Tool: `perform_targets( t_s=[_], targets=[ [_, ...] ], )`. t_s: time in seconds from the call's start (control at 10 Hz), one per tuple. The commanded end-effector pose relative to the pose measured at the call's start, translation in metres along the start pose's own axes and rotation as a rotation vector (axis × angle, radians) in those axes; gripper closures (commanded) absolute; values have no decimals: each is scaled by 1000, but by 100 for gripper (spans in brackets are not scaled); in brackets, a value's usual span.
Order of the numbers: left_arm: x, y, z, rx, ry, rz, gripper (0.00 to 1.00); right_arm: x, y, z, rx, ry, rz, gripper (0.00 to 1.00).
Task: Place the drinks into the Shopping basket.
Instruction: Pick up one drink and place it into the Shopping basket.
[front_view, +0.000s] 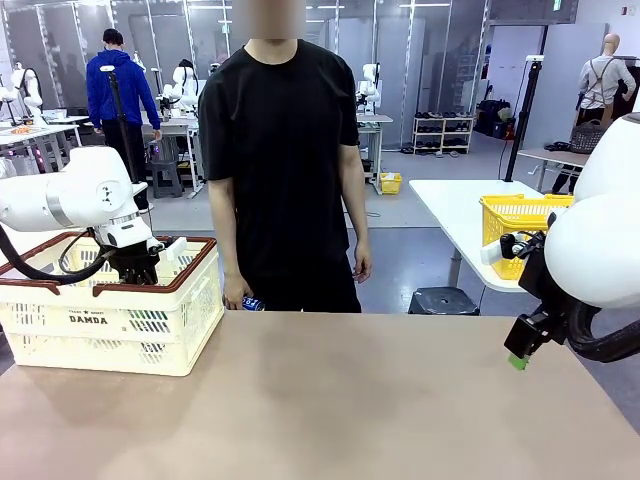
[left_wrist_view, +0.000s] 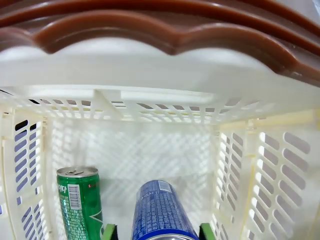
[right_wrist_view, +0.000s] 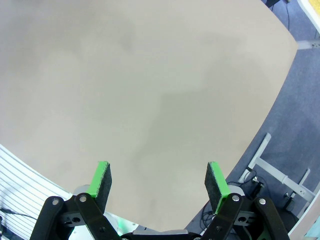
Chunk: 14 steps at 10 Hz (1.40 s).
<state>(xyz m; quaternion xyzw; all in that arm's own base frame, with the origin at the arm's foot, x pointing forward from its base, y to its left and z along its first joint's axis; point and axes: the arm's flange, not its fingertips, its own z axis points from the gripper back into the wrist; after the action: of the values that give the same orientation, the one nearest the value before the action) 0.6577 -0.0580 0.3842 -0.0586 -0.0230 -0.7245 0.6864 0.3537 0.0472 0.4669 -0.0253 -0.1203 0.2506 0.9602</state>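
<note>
The left claw (left_wrist_view: 158, 232), down inside the cream-white lattice Shopping basket (left_wrist_view: 250, 165) at the table's left edge, brackets the slim blue can (left_wrist_view: 160, 212); grip or release, I cannot tell. A short green can (left_wrist_view: 79, 200) lies on its side beside it. The right claw (right_wrist_view: 159, 186) hangs spread over bare table (right_wrist_view: 150, 90).

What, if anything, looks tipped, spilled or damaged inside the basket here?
The green can lies on its side in the basket, the blue can sits between the left gripper pads, and no spill or dent shows.
</note>
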Motion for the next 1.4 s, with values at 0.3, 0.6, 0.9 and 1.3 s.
perform_targets(
  t_s=[0.3, 0.6, 0.9, 1.3],
  targets=[
    [-3, -14, 12, 40, -46, -24, 0, 0, 0, 0, 2, 2, 1, 6],
    [0, -2, 13, 20, -1, -7, 0, 0, 0, 0, 2, 2, 1, 6],
    [0, -2, 13, 20, -1, -7, 0, 0, 0, 0, 2, 2, 1, 6],
    [0, -2, 13, 20, -1, -7, 0, 0, 0, 0, 2, 2, 1, 6]
  ],
)
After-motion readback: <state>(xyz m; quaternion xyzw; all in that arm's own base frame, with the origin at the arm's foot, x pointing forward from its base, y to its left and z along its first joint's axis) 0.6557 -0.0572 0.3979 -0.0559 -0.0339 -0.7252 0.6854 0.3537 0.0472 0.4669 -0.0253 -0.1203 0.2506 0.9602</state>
